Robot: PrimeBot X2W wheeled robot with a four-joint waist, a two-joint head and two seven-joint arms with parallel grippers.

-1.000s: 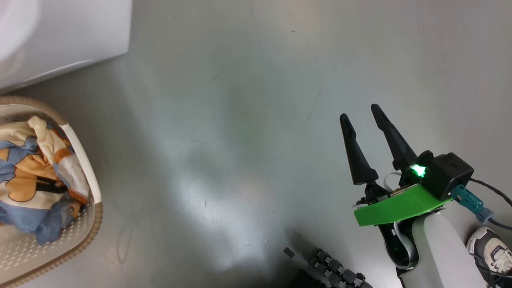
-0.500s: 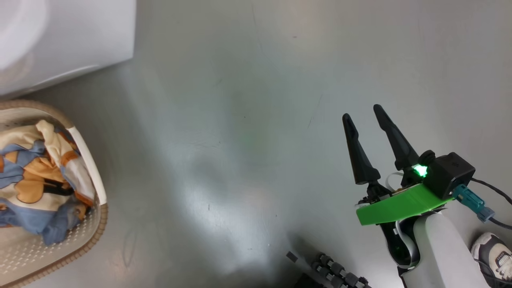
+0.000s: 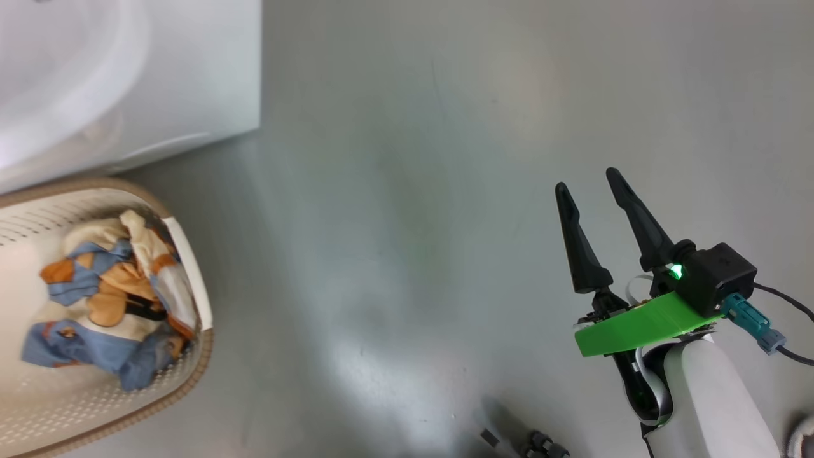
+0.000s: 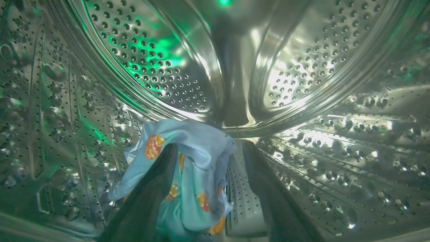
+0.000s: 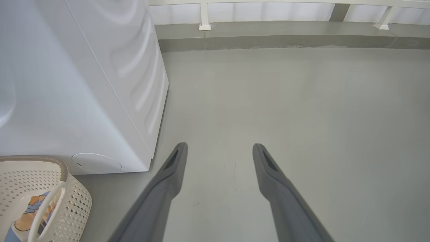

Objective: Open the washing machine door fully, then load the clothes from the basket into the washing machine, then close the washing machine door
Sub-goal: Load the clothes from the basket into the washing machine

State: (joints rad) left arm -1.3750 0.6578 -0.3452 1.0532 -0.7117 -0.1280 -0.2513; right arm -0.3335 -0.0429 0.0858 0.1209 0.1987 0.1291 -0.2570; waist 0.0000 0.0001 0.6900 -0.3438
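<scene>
My left gripper (image 4: 209, 146) is deep inside the washing machine's steel perforated drum (image 4: 302, 67). It is open, and a light blue garment with orange prints (image 4: 198, 151) lies loose against its left finger. The washing machine (image 3: 127, 76) (image 5: 84, 84) is a white box at the upper left. In front of it stands the basket (image 3: 200, 356) (image 5: 50, 159), with blue, orange and cream clothes (image 3: 114, 299) (image 5: 30, 215) in it. My right gripper (image 3: 587, 180) (image 5: 219, 146) hangs open and empty over bare floor, well right of the basket. The washing machine door is out of view.
The grey floor (image 3: 407, 222) stretches between the basket and my right arm. A low wall with a white rail (image 5: 268, 33) runs behind the machine. A person's shoe (image 3: 802, 436) is at the lower right corner. Dark parts of my base (image 3: 534, 445) edge the bottom.
The head camera has swung, so the basket and the machine sit further into the picture. My right gripper has risen a little. My left gripper has gone from shut to open.
</scene>
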